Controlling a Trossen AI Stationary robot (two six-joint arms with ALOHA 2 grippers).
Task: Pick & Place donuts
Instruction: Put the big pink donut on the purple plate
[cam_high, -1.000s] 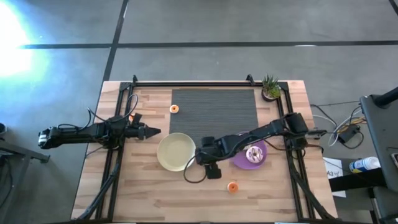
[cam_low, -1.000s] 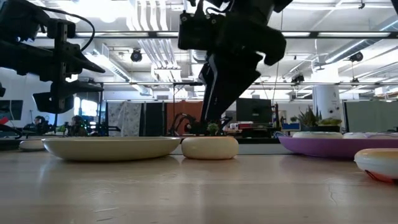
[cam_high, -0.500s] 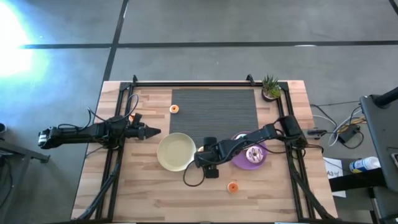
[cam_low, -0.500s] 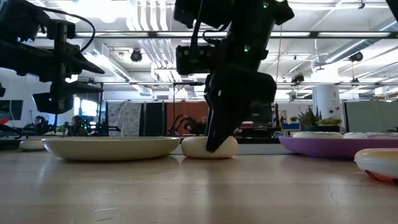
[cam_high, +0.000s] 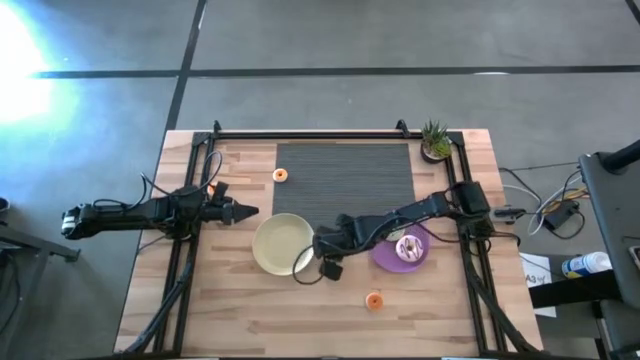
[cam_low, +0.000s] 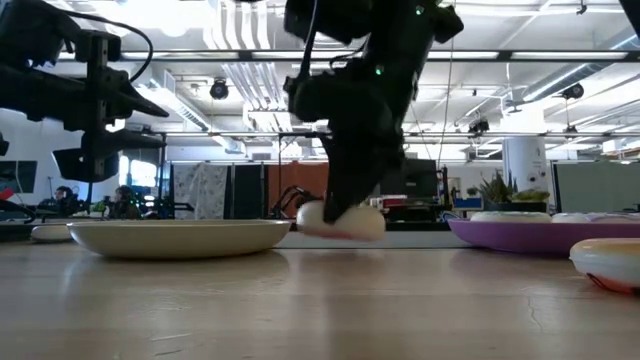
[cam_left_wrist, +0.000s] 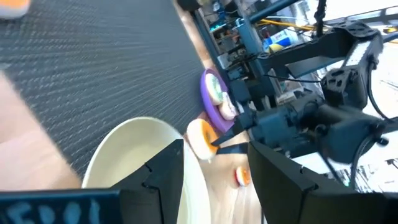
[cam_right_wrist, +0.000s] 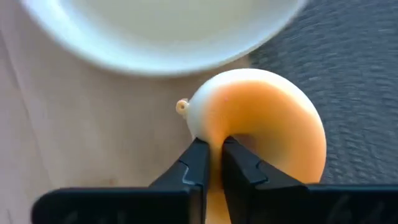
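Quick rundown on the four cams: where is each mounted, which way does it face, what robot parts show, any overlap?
High: overhead, straight down on the table; both arms, left gripper, right gripper.
Low: table height, level into the room; right arm lifting the orange donut.
Left wrist: on the left arm, past its open fingers, toward the cream plate and right arm.
Right wrist: looks down; fingers shut on the donut's ring.
Shared: both wrist views show donut and cream plate.
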